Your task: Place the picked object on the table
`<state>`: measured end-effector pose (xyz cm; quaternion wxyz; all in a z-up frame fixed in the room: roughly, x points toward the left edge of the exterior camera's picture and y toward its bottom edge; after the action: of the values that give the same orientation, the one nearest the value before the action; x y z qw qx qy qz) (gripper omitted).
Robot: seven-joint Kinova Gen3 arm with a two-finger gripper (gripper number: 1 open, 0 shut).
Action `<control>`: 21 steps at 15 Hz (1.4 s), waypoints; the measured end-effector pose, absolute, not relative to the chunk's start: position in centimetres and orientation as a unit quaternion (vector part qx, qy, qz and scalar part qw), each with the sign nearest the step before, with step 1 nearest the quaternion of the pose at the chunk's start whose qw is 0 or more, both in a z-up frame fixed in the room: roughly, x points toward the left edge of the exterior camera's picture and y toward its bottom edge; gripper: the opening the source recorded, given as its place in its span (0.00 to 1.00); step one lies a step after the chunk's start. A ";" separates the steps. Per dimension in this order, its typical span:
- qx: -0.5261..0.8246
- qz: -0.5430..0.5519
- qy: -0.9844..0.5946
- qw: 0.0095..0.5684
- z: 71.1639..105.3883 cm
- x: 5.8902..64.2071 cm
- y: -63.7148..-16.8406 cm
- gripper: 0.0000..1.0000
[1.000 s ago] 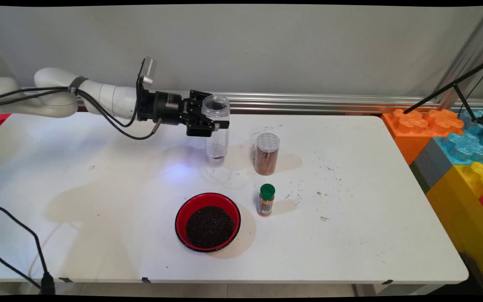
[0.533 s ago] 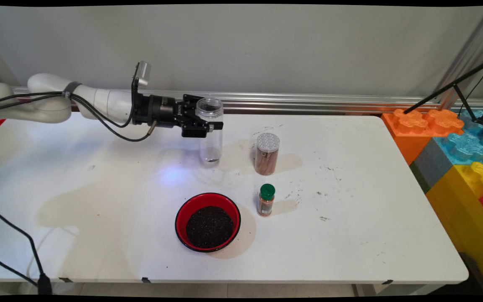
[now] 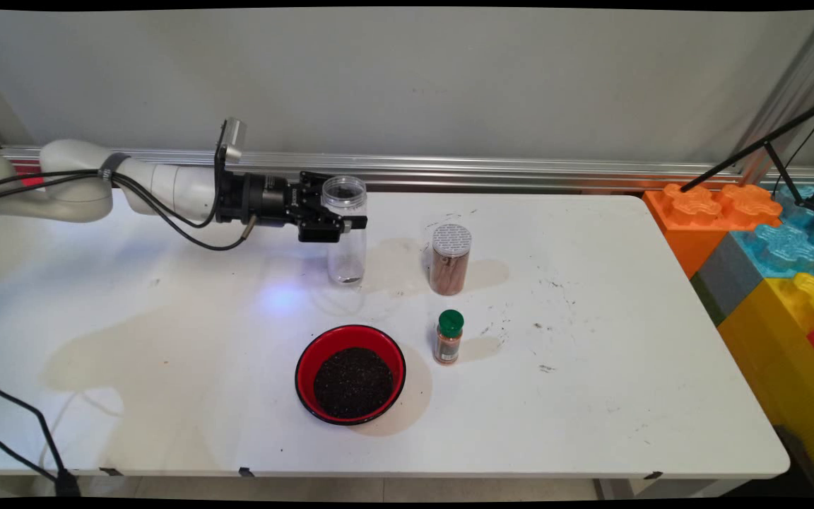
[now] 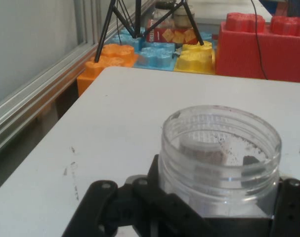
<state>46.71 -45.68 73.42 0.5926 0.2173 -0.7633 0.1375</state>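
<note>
Main view. One black gripper (image 3: pixel 345 221), reaching in level from the left, is grasping one clear open-mouthed jar (image 3: pixel 345 230) just under its threaded neck, fingers clamped on either side. The jar is standing upright over the far middle of the white table (image 3: pixel 591 396), nearly empty, a few dark grains lying at its bottom; whether its base is touching the table cannot be told. Black cables are hanging under the arm.

Items around, one of each: a tall clear canister (image 3: pixel 449 259) of brown sticks with a grey perforated lid, standing to the right of the jar, apart from it; a small spice bottle (image 3: pixel 449 336) with a green cap, standing nearer the camera than the canister; a red bowl (image 3: pixel 350 374) holding dark grains, lying near the front, left of the bottle. Nothing is standing between the jar and the bowl. Large toy blocks (image 3: pixel 767 233), orange, blue, yellow and red, are stacking beside the table's right end.

Hand view. The jar (image 4: pixel 220 160) is filling the foreground between the gripper's (image 4: pixel 209 217) black linkage, dark specks clinging inside. Beyond the table's end, coloured blocks (image 4: pixel 154 52) and one black tripod (image 4: pixel 135 19) are showing.
</note>
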 end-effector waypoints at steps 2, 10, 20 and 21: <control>0.218 0.138 -0.763 0.593 73.1 46.6 -45.5 0.00; 0.216 0.140 -0.762 0.594 71.6 45.9 -44.8 0.00; 0.198 0.152 -0.767 0.590 70.5 45.1 -44.7 0.00; 0.198 0.153 -0.768 0.590 70.4 44.9 -44.8 0.00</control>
<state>44.95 -44.82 70.43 0.5902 0.1977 -0.7676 0.1530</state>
